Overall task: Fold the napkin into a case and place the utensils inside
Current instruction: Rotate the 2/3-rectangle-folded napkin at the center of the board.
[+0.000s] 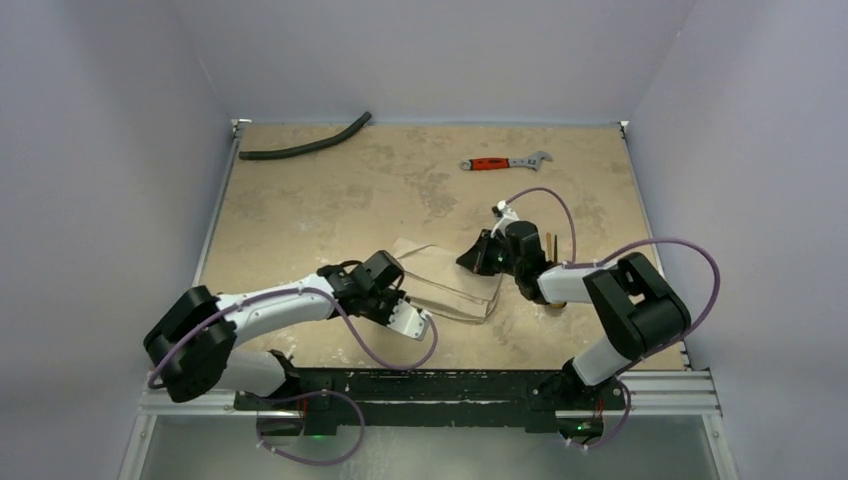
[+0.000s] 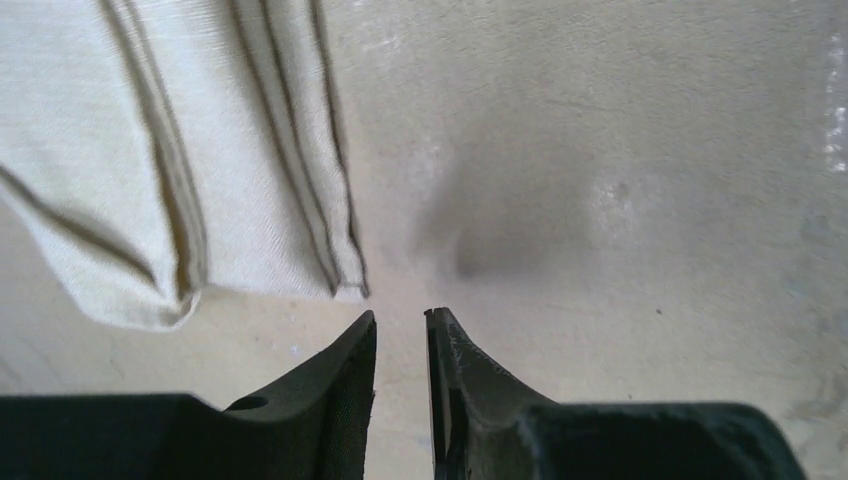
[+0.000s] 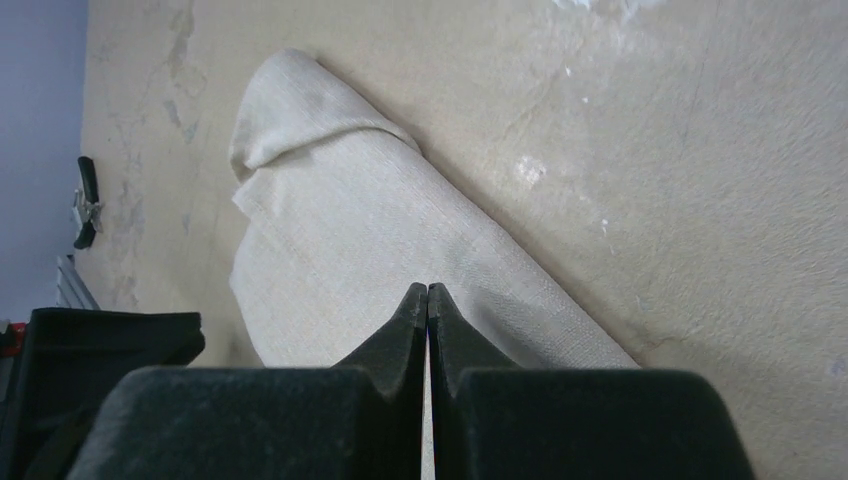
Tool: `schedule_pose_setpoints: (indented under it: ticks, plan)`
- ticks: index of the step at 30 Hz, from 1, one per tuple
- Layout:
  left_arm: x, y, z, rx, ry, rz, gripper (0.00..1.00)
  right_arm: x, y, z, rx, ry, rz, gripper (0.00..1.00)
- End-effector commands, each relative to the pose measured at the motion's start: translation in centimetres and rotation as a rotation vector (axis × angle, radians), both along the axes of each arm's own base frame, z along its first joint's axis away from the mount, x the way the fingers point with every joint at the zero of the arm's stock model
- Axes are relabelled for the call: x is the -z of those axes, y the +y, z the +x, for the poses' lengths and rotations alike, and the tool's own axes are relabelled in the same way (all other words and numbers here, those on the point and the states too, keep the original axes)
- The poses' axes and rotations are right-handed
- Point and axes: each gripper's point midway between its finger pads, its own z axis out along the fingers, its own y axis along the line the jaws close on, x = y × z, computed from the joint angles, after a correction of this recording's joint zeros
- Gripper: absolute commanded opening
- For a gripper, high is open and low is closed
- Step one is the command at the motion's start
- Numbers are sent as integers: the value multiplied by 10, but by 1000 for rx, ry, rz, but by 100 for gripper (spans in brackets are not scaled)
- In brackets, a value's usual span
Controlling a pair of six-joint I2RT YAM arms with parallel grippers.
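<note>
The beige napkin (image 1: 450, 283) lies folded into a long band on the table between the two arms. My left gripper (image 1: 412, 322) is at its near left end; in the left wrist view the gripper (image 2: 400, 318) is slightly open and empty, just short of the napkin's layered corner (image 2: 200, 150). My right gripper (image 1: 472, 260) is over the napkin's far right part; in the right wrist view it (image 3: 428, 290) is shut, tips together, just above the cloth (image 3: 350, 230). A thin gold utensil (image 1: 549, 243) shows behind the right arm, mostly hidden.
A red-handled wrench (image 1: 505, 162) lies at the back right. A curved black hose (image 1: 305, 145) lies at the back left corner. White walls close in the table on three sides. A black part of the left arm (image 3: 100, 345) shows beside the napkin.
</note>
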Motion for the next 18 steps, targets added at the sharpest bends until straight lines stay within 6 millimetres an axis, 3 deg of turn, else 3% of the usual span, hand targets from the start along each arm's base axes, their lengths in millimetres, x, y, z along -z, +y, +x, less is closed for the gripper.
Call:
schedule_pose_setpoints:
  ticks: [1,4,5,6,7,8,9,10,11,13,16,17,18]
  plan:
    - [-53,-13,-1,-41,-21,-134,25,-42,1,16,14,-139,-43,0]
    - [-115,-24,27,-117,-197,-273,27,-84,8,22,10,-259,-96,0]
    - [-136,-26,37,-155,-253,-326,37,-96,10,23,24,-294,-123,0]
    - [-156,-24,48,-217,-312,-385,59,-118,10,25,33,-366,-154,0]
    - [-168,-19,61,-308,-384,-434,72,-137,11,26,42,-426,-178,1]
    - [-182,-10,79,-437,-483,-498,87,-154,9,28,49,-478,-183,11]
    - [-192,-3,90,-548,-547,-558,97,-164,11,25,45,-496,-156,36]
    - [-194,-2,94,-587,-538,-574,99,-169,5,30,115,-489,-132,87]
    - [-181,-5,88,-550,-454,-532,97,-167,-2,36,174,-465,-126,97]
    - [-160,-15,65,-442,-290,-464,94,-170,-2,43,123,-449,-85,99]
    - [-139,-19,45,-274,-241,-437,87,-188,9,46,104,-530,-87,97]
    - [-133,-18,41,-227,-252,-433,87,-188,15,46,103,-540,-112,91]
    - [-122,-16,34,-189,-244,-423,88,-177,19,46,94,-510,-152,79]
